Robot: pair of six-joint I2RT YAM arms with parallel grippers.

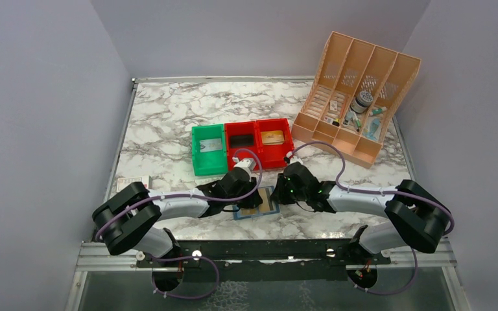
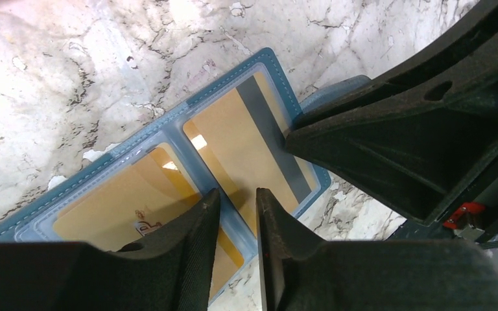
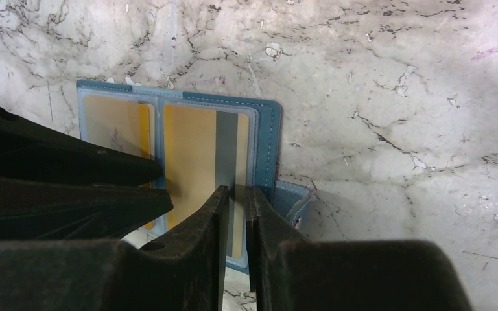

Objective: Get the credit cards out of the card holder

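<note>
Card holder: your blue card holder (image 3: 269, 139) lies flat and open on the marble table (image 1: 168, 116), inner faces up. It's just ahead of the arm bases, right between the two grippers. A little blue tab (image 3: 295, 194) pokes out from one side.

Cards in it: you've got two under the clear pockets, side by side. The striped gold card (image 3: 191, 149) is on the panel next to the tab, and the second gold card (image 3: 113, 126) is on the other panel.

Left arm: your left gripper (image 2: 237, 201) is down at the holder's edge near the middle seam. Its jaws are a little way apart, with a corner of the striped card showing in the gap. Honestly can't tell if it's pinching anything.

Right arm: your right gripper (image 3: 237, 194) has its tips down on the striped card's pocket, right over the grey stripe, with only a thin slit between the jaws. Can't tell if it's clamping anything either.

Bins: behind the holder is a row made up of the green bin (image 1: 206, 167), the middle red bin (image 1: 240, 126) and the right red bin (image 1: 273, 123). A pale grey card (image 1: 211, 145) lies in the green one and a tan card (image 1: 272, 137) in the right red one.

Other stuff: there's a peach file rack (image 1: 337, 71) at the far right with small odds in it, and a white-and-red box (image 1: 133, 183) by the left arm.
</note>
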